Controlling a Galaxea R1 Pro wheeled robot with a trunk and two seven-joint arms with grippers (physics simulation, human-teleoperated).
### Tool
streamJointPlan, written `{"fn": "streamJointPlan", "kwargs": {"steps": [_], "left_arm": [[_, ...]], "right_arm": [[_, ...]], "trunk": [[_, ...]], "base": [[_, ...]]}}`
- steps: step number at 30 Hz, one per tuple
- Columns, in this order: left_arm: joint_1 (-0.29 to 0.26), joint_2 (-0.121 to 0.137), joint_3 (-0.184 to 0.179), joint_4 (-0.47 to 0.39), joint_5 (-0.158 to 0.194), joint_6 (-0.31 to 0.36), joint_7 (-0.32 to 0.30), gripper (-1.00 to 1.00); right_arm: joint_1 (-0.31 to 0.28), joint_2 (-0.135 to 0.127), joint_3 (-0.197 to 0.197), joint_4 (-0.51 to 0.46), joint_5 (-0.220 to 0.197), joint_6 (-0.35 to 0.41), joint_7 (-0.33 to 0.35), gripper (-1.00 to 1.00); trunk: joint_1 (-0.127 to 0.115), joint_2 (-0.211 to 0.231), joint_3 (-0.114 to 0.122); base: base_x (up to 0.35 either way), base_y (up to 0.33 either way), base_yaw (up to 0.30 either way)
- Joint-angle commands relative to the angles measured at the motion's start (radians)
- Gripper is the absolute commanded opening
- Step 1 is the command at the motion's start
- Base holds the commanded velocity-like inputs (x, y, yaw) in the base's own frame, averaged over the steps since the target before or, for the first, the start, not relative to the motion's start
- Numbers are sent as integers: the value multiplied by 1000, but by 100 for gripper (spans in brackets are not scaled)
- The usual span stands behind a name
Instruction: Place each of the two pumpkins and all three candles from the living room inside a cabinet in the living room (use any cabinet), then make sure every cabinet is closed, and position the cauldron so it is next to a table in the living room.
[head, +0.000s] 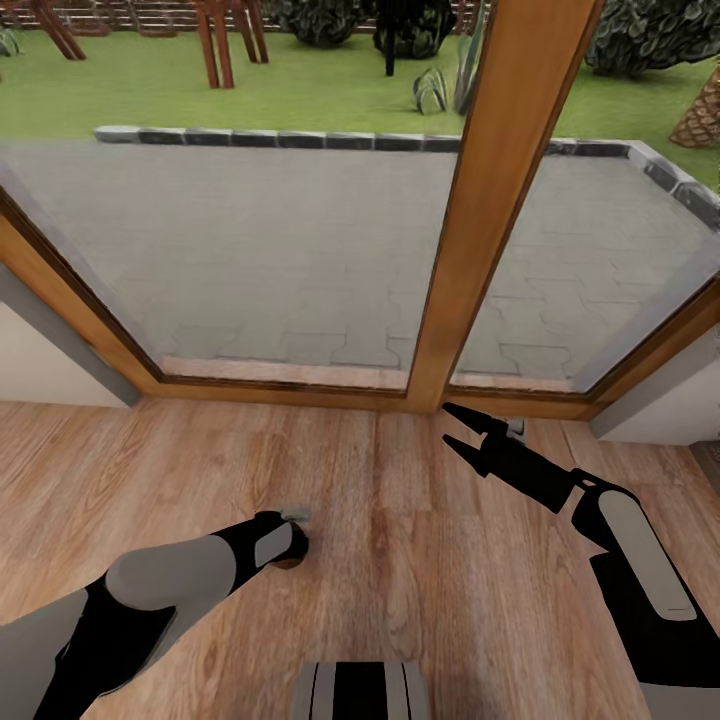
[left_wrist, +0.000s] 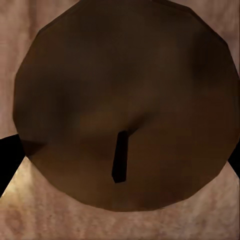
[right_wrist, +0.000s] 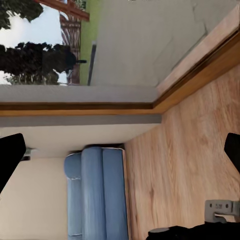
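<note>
Apparently one short brown-tan candle with a small dark wick (left_wrist: 120, 107) is held close under the left gripper (head: 290, 548): in the left wrist view its round top and wick are seen end-on between the two dark fingers, whose tips appear at either side of it, so the gripper is judged to be closed on it, though actual contact is not plainly shown. In the head view the left gripper is pointed down over the light wooden plank floor (head: 380, 520), with only a dark sliver of the candle visible below it. The right gripper (head: 462, 428) is held out forward and empty, its black fingers spread apart, with the orange-brown wooden frame of the glass patio door (head: 470, 250) just ahead of it. A blue cushioned sofa (right_wrist: 97, 195) against a cream wall is seen beyond the right gripper in its wrist view. No low dark cabinet, orange pumpkins, further candles or cauldron are seen, so nothing can be counted as stowed. As a judgement, the task is at a carrying stage at best: this candle has yet to be put in a cabinet, and the remaining items, the closing of the cabinets and the cauldron placement are all left.
</note>
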Motion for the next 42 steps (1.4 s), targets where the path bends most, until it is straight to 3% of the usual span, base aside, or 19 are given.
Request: {"fn": "streamJointPlan", "kwargs": {"steps": [1,3,6,13,16,27,30,31,32,33,35,36,37,40,41,42], "left_arm": [[-1,1,-2,-2,5,-6,5,-100],[-1,6,-3,-2,5,-62,6,-100],[-1,13,-3,-2,5,-92,8,-100],[-1,62,-1,-2,9,-98,9,-100],[-1,70,-2,-2,11,-98,8,-100],[-1,72,3,-8,14,-109,4,-100],[-1,71,3,-18,15,-150,4,-100],[-1,73,3,-100,15,-281,10,-100],[-1,84,5,-161,13,-332,20,-100],[-1,91,6,-182,12,-343,27,-100],[-1,134,10,-284,8,-376,72,-100],[-1,173,12,-378,7,-409,122,-100],[-1,224,14,-531,5,-493,214,-100],[-2,307,27,-808,-5,-598,381,-100],[-3,329,48,-881,-25,-611,420,-100],[-3,362,112,-985,-94,-623,465,-100]], "right_arm": [[0,0,0,0,0,3,0,100],[0,0,0,1,1,3,0,100],[0,0,1,1,1,2,0,100],[-1,1,1,2,1,-1,0,100],[0,1,1,2,1,-1,0,100],[0,5,5,2,4,-4,1,100],[0,7,5,3,8,-6,1,100],[0,8,7,13,14,-8,0,100],[0,9,9,18,27,-9,0,100],[0,9,10,19,34,-9,0,100],[0,10,11,21,57,-9,0,100],[0,11,11,22,66,-10,0,100],[0,11,12,22,72,-18,0,100],[0,12,14,22,75,-36,0,100],[0,12,15,21,76,-39,0,100],[0,15,20,21,82,-41,0,100]], "trunk": [[-1,0,3],[-1,0,11],[-3,1,23],[-6,3,50],[-7,4,61],[-12,6,104],[-14,7,115],[-14,7,119],[-14,7,123],[-15,7,127],[-16,8,135],[-16,8,139],[-17,8,143],[-18,9,154],[-19,9,158],[-19,10,162]], "base": [[0,0,0],[0,0,0],[0,0,0],[-3,0,0],[-159,0,0],[-332,0,0],[-341,0,0],[-341,0,0],[-341,0,0],[-341,0,0],[-341,0,0],[-341,0,0],[-341,0,0],[-304,0,0],[-186,0,0],[-95,0,0]]}}
